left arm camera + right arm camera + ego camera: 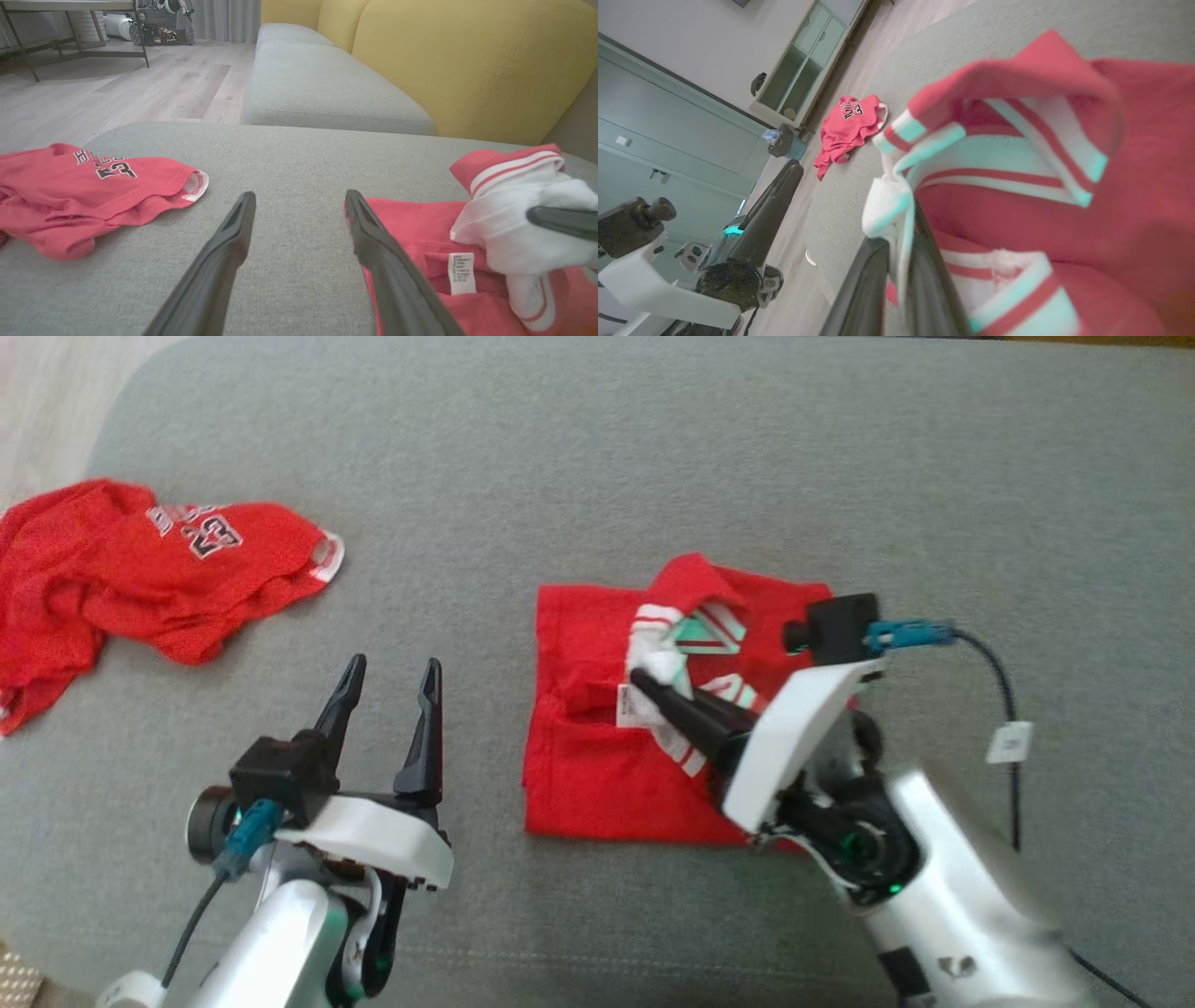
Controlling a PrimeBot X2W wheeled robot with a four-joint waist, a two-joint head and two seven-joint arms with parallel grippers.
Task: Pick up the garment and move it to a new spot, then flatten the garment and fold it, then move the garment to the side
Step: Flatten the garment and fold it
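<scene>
The garment (579, 775), a red shirt with white-and-red striped trim, lies partly folded on the grey cushion (653, 457), right of centre. My right gripper (642, 677) is shut on a white striped edge of it and holds that edge lifted above the red cloth. The right wrist view has the trim pinched between the fingers of the right gripper (899, 245), with the garment (1134, 186) beyond. My left gripper (393, 663) stands open and holds nothing, just left of the garment. In the left wrist view the left gripper (300, 196) is over bare cushion beside the garment (411, 224).
A second red jersey (140, 569) with the number 23 lies crumpled at the cushion's far left edge. A yellow sofa back (467, 60) and another grey seat (317, 88) lie beyond, with wooden floor (117, 93) to the left. A dark cable (1008, 709) hangs right of my right arm.
</scene>
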